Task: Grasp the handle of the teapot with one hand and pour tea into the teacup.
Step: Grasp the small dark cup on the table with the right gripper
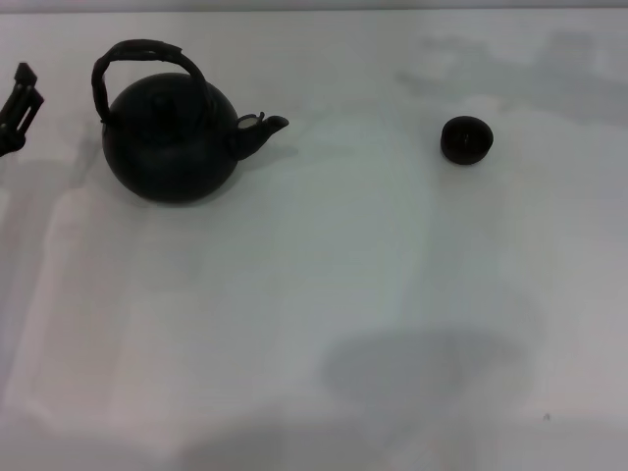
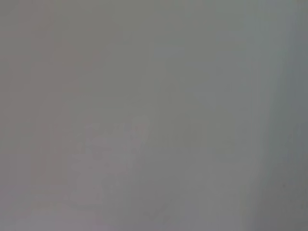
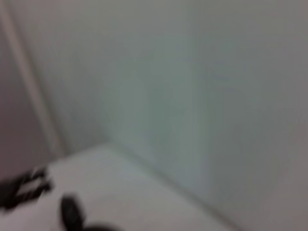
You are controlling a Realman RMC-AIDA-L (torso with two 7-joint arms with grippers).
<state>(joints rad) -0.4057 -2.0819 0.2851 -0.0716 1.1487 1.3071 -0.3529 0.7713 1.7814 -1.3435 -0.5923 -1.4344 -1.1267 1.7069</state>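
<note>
- The table (image 1: 324, 294) is a plain white surface; both task things stand on it toward its far edge, well apart from each other.
- The teapot (image 1: 172, 142) is the biggest item, upright at about 10 o'clock from the table's middle in the head view. It looks round, matte and black. I judge it heavy and rigid, likely iron or thick ceramic, and heavier still if it is full. It would swing under a loose hold.
- The handle (image 1: 147, 57) arches over the lid. It looks wrapped, so probably less slippery than the body. The best hold is at the top of the arch, squeezed across the band. The pot then hangs balanced and can tip toward its spout (image 1: 265, 128), which points to 3 o'clock.
- The left claw (image 1: 20, 103) is a dark shape at 9 o'clock, at the frame's edge, near the teapot but clear of it. It is spread wide. The left wrist view shows only blank grey.
- The teacup (image 1: 465, 139) sits at about 2 o'clock, in line with the spout. It is tiny, light and easy to knock or overfill, so the pour must be slow.
- The right claw is not visible anywhere.
</note>
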